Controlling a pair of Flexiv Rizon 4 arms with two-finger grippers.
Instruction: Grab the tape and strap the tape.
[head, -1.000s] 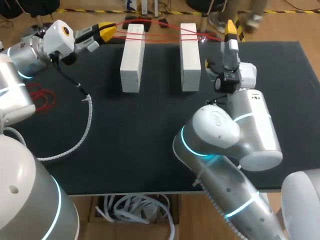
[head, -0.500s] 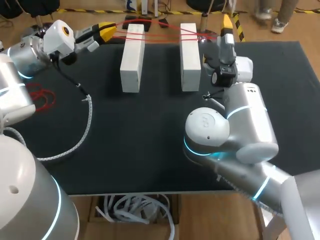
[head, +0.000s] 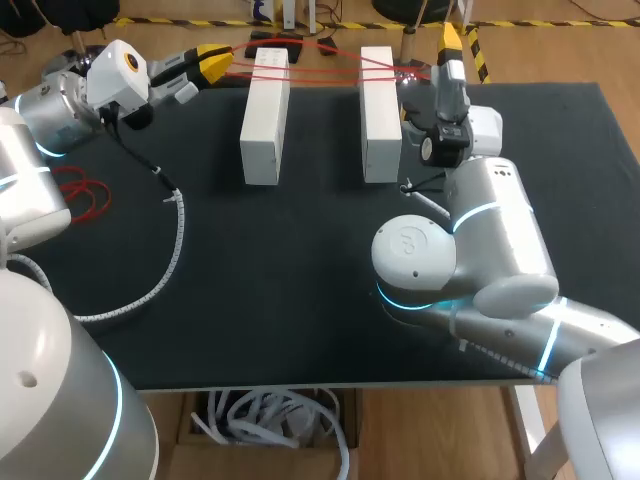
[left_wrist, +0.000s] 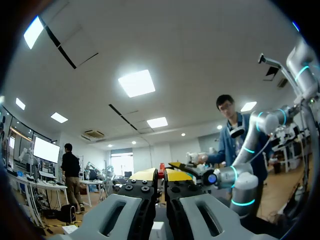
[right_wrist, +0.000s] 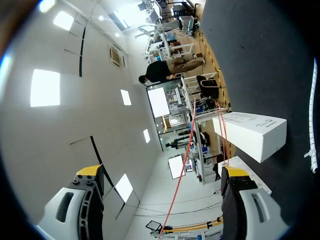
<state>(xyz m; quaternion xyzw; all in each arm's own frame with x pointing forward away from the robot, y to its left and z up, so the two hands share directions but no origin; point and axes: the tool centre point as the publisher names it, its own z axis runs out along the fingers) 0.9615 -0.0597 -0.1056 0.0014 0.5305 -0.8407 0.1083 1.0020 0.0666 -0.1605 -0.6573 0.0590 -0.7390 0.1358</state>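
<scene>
Right arm's elbow has swung outward; the right gripper (head: 451, 40) gapes wide, the red tape (head: 320, 68) running between its fingers, touching neither. Left gripper (head: 222, 62) pinches the tape's end, stretched over white blocks (head: 264, 115), contact half hidden

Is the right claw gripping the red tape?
No, the claw is wide open; the red tape runs between its fingers untouched.

The left arm (head: 40, 115) and right arm (head: 490, 250) were made of rounded silver-white segments with glowing cyan rings at the joints. Behind the fingers of the left gripper (head: 218, 62) sat a white housing (head: 120, 72) with an orange dot and a white spiral-wrapped cable (head: 172, 250). The right gripper (right_wrist: 160, 172) had grey fingers (right_wrist: 240, 210) with yellow tips.
</scene>
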